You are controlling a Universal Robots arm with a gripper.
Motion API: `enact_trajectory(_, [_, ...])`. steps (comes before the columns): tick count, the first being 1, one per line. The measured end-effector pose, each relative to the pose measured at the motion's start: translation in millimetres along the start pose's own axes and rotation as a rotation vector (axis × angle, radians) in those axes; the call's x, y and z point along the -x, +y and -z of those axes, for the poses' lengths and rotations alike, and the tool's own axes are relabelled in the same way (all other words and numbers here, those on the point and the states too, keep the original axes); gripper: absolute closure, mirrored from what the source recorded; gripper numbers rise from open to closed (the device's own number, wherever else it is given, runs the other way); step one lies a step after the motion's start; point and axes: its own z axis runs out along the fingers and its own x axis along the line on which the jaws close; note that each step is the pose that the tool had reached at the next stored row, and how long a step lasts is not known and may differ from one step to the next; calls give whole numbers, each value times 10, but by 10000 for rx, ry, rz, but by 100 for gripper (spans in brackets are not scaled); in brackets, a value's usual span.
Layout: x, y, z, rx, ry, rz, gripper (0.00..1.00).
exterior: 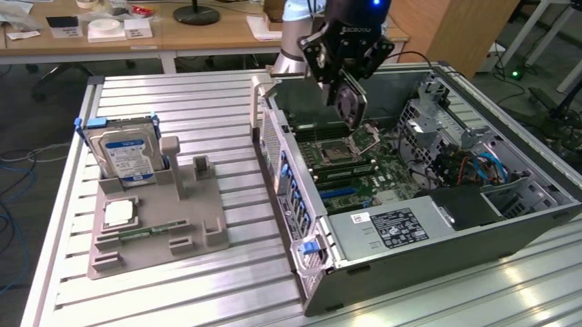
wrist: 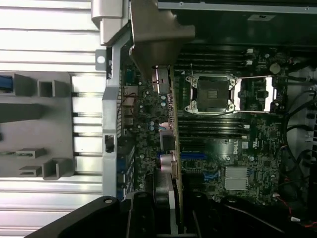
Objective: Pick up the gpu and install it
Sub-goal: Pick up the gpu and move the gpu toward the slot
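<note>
My gripper (exterior: 347,80) is shut on the gpu (exterior: 349,103), a thin dark card with a round fan face. It hangs upright above the open computer case (exterior: 509,225), over the rear part of the motherboard (exterior: 359,170) near the case's back wall. In the wrist view the gpu (wrist: 173,134) appears edge-on between my fingers (wrist: 141,213), with its grey metal end bracket (wrist: 156,34) pointing towards the case's far side wall. The card is still clear of the board, and blue slots (wrist: 193,156) lie just beside its edge.
The CPU socket (wrist: 210,91) stands open with its frame lifted. A power supply (exterior: 391,228) fills the case's near end, and cables (exterior: 478,167) lie at the exterior view's right. On the table's left, a grey fixture (exterior: 159,225) holds a hard drive (exterior: 127,153).
</note>
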Motion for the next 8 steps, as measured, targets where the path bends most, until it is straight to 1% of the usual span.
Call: enact_trajectory(8, [318, -1, -62, -1, -1, -3, 70])
